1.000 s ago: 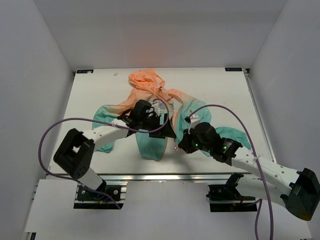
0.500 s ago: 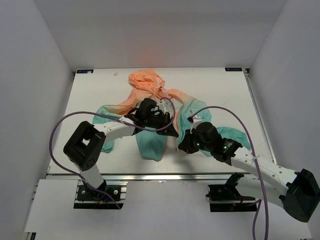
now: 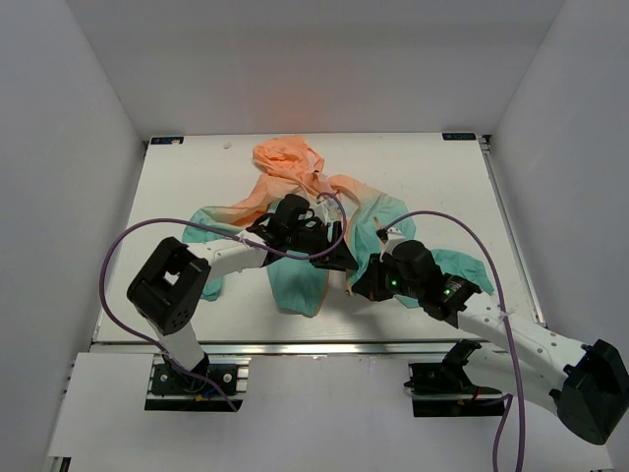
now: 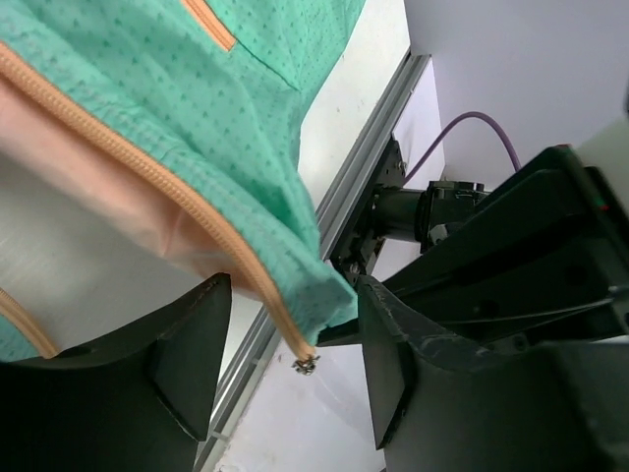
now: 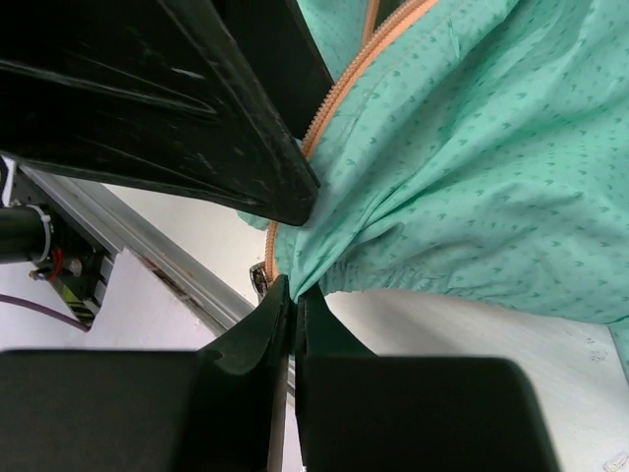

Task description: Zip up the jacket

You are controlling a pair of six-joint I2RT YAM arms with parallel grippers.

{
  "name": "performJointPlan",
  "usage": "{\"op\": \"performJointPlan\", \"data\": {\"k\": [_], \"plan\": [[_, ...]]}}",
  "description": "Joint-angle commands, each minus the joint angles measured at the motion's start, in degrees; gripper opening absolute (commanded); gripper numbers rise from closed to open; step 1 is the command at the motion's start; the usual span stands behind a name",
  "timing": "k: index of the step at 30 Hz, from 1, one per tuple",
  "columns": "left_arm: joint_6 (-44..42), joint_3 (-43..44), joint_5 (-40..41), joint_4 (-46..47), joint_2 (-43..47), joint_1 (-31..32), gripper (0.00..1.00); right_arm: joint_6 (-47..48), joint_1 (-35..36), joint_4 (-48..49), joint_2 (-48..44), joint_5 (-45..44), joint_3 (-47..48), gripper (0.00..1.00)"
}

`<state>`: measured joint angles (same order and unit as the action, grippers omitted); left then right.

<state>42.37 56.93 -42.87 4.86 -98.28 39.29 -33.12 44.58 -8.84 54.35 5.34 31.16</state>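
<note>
Step in hand, as I judge it: mating the two bottom ends of the zipper before any pull upward.

Jacket (image 3: pixel 285 157) lies spread on the table (image 3: pixel 197 167), peach hood at the far side, teal hem toward the arm bases. Both claws meet at the hem, just right of centre.

Left gripper (image 4: pixel 293 295): jaws stand apart, closed on nothing. A teal hem corner hangs in the gap. Its orange zipper (image 4: pixel 197 221) runs down to a small metal end (image 4: pixel 307 366), which sits below the fingertips.

Right gripper (image 5: pixel 292 285): fingers pressed together, and the same hem corner appears pinched at their tips. A metal zipper part shows just beside them. The grip itself is partly hidden.

To do it well: close the left jaws on the tape just above the metal end, not on loose cloth. Keep the right pinch steady and the hem taut. Bring the ends together in line. The thin fabric may bunch or slip.
</note>
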Motion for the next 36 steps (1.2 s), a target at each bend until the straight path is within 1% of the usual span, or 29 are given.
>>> {"op": "performJointPlan", "data": {"k": [1, 3, 6, 7, 9, 12, 13, 14, 16, 17, 19, 20, 23, 25, 29, 36], "plan": [[-1.0, -0.3, -0.5, -0.4, 1.2, 0.5, 0.64, -0.5, -0.4, 1.5, -2.3, 0.5, 0.1, 0.00], [-0.7, 0.0, -1.2, 0.3, 0.8, 0.6, 0.64, -0.4, -0.5, 2.2, -2.5, 1.3, 0.0, 0.00], [-0.5, 1.3, -2.3, 1.7, -0.2, 1.2, 0.59, -0.3, -0.4, 2.9, -1.8, 3.2, 0.0, 0.00], [-0.5, 1.9, -2.3, 1.6, -0.9, 1.8, 0.54, -0.2, -0.4, 2.9, -1.5, 3.4, 0.0, 0.00], [-0.8, 3.1, -2.4, 1.2, -1.6, 2.1, 0.48, 0.1, -0.4, 2.9, -1.5, 3.0, 0.0, 0.00], [-0.1, 3.3, -3.6, 2.5, -2.6, 2.5, 0.21, 0.3, -0.5, 2.5, -1.9, 1.6, 0.0, 0.00], [0.2, 3.2, -3.8, 3.2, -2.8, 2.5, 0.00, 0.1, -0.5, 2.6, -1.9, 1.3, 0.0, 0.00], [0.6, 3.1, -3.5, 3.5, -2.8, 2.5, 0.00, -0.1, -0.6, 2.5, -1.9, 1.2, 0.0, 0.00], [1.2, 2.4, -3.3, 4.4, -2.4, 2.6, 0.00, -0.8, -0.8, 2.3, -1.7, 1.1, -0.1, 0.11], [2.1, 2.1, -3.0, 4.7, -2.2, 2.7, 0.00, -1.3, -1.0, 2.3, -1.6, 1.2, -0.2, 0.19], [3.1, 1.4, -2.5, 5.9, -1.7, 2.8, 0.00, -1.9, -1.1, 2.3, -1.3, 1.6, -0.4, 0.27], [4.0, 1.0, -1.8, 6.2, -1.0, 2.7, 0.00, -2.4, -1.1, 2.3, -1.1, 1.6, -0.6, 0.33], [5.6, -0.1, -0.5, 7.7, 0.5, 2.9, 0.00, -3.0, -1.1, 3.4, -1.1, 2.4, -1.3, 0.42], [6.7, -0.8, -0.2, 9.4, 1.0, 3.1, 0.00, -3.1, -1.1, 4.3, -1.2, 3.4, -1.6, 0.44], [9.3, -1.8, -0.2, 11.2, 1.4, 3.2, 0.00, -3.5, -1.1, 6.6, -1.2, 4.1, -2.6, 0.53], [13.0, -3.7, 0.3, 15.5, 2.3, 3.9, 0.00, -5.8, -1.1, 7.7, -0.7, 2.2, -3.2, 0.54]]}}
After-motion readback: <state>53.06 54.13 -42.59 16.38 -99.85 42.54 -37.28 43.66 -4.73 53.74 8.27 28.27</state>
